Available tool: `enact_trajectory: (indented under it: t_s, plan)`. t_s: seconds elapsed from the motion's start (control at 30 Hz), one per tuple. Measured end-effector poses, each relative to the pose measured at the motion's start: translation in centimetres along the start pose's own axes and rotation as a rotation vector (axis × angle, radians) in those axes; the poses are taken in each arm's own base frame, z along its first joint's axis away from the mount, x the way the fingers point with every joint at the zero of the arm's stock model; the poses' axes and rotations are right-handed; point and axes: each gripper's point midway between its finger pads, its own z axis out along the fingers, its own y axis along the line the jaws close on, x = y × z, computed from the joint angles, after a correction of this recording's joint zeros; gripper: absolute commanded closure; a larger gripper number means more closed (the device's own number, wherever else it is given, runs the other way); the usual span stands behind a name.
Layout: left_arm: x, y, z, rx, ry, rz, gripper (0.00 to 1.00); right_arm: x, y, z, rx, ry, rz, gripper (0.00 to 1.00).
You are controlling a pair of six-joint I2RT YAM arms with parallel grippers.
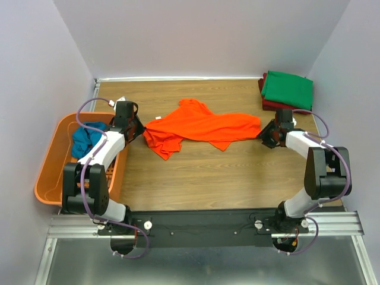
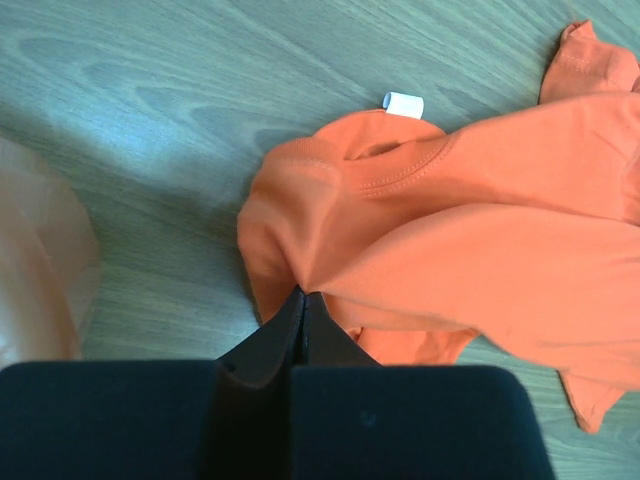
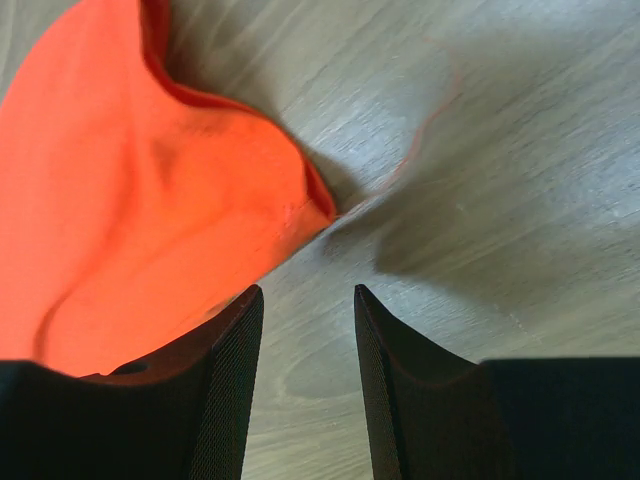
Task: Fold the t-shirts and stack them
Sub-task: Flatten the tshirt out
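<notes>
The bright orange t-shirt (image 1: 199,126) lies crumpled and stretched across the middle of the wooden table. My left gripper (image 1: 140,132) is shut on its left edge near the collar; in the left wrist view the gripper (image 2: 303,296) pinches a fold of orange cloth (image 2: 450,240). My right gripper (image 1: 265,134) is open, just off the shirt's right corner; in the right wrist view the gripper (image 3: 308,295) has bare table between its fingers, with the orange corner (image 3: 150,200) beside the left one. A folded green t-shirt (image 1: 288,89) lies on a dark red one (image 1: 265,104) at the back right. A teal-blue t-shirt (image 1: 86,138) sits in the basket.
An orange plastic basket (image 1: 50,172) stands at the table's left edge beside the left arm. Grey walls enclose the table on three sides. A white label (image 2: 404,103) sticks out at the shirt's collar.
</notes>
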Motion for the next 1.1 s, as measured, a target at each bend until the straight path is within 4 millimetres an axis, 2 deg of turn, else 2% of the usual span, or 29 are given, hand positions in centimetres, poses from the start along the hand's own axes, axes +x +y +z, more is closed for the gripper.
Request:
enact_trajectory:
  t_s: [0.07, 0.5, 0.57, 0.63, 0.67, 0.77, 0.83, 0.93, 1.07, 1.1]
  plan:
    - [0.0, 0.0, 0.0, 0.0, 0.0, 0.0, 1.0, 0.4, -0.6, 0.4, 0.016, 0.014, 0.012, 0.52]
    - [0.0, 0.0, 0.1, 0.004, -0.004, 0.0, 1.0, -0.5, 0.0, 2.6, -0.006, -0.024, 0.06, 0.53]
    - [0.0, 0.0, 0.1, 0.004, -0.005, -0.001, 1.0, -0.9, 0.3, 2.9, -0.01, -0.036, 0.062, 0.55]
    - [0.0, 0.0, 0.1, 0.005, -0.005, -0.001, 1.0, -1.1, 0.2, 3.0, -0.008, -0.046, 0.067, 0.66]
    - [0.0, 0.0, 0.1, 0.005, -0.005, -0.001, 1.0, -1.2, 0.2, 3.0, -0.005, -0.052, 0.07, 0.79]
    - [0.2, 0.0, 0.2, 0.01, -0.003, -0.001, 1.0, -1.5, 0.2, 3.0, 0.0, -0.067, 0.075, 0.98]
    - [0.3, 0.0, 0.2, 0.012, 0.001, -0.001, 1.0, -1.6, 0.2, 3.0, -0.001, -0.07, 0.077, 0.99]
    - [0.5, -0.1, 0.1, 0.019, 0.005, 0.0, 1.0, -2.4, 0.7, 2.1, -0.018, -0.092, 0.078, 0.99]
    - [0.5, 0.0, -0.3, 0.023, 0.004, 0.006, 1.0, -5.0, 1.9, -0.6, -0.074, -0.169, 0.081, 0.99]
    - [0.4, -0.1, -0.4, 0.025, 0.002, 0.009, 1.0, -6.1, 2.3, -1.7, -0.093, -0.2, 0.086, 0.99]
